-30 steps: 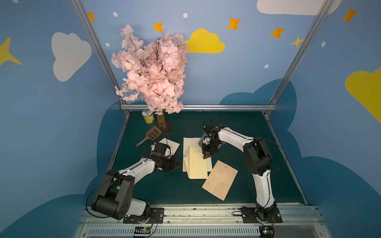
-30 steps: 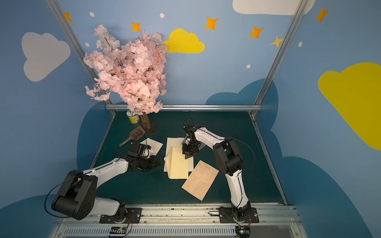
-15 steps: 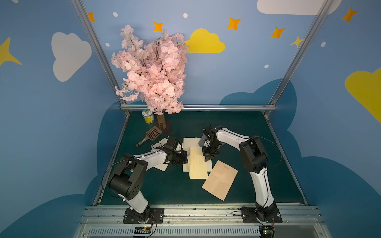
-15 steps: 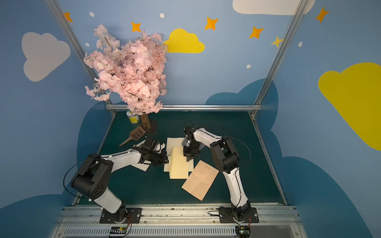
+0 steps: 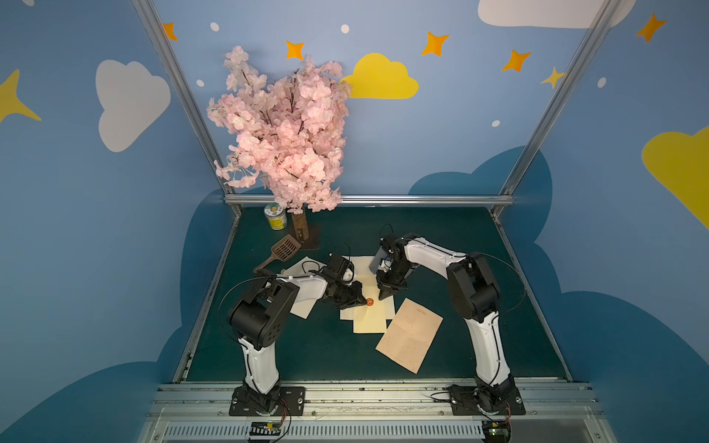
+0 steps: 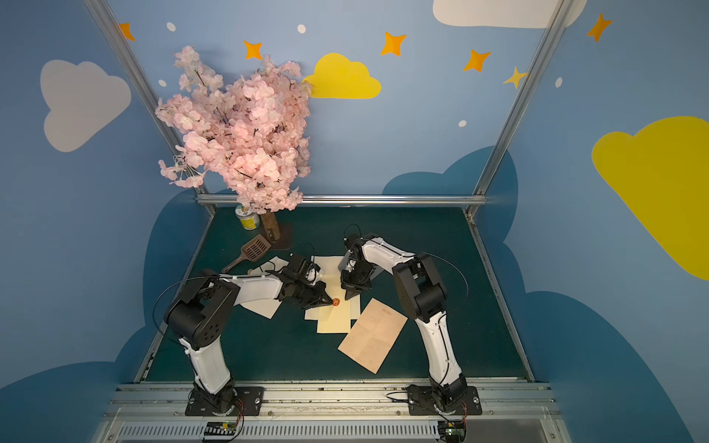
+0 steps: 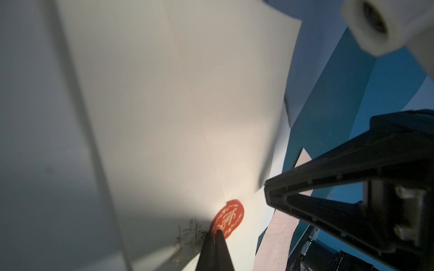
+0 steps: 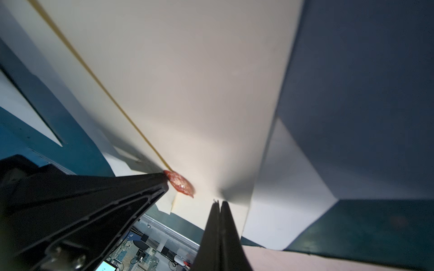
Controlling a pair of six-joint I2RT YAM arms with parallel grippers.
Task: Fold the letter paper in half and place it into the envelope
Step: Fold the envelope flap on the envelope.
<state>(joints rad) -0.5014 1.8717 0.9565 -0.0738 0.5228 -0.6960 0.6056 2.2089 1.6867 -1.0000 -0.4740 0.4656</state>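
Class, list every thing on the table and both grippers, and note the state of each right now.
letter paper: flat, unfolded, outside the envelope.
envelope: lying flat, flap looks closed.
left gripper: shut, empty, tip at the red seal.
right gripper: shut, empty, tip on the envelope.
can: upright.
scoop: lying flat.
blossom tree: upright.

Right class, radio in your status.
Left gripper shut, right gripper shut, both tips on the cream paper envelope by its round red wax seal. Tan letter paper flat, unfolded, beside it. Nothing on it.
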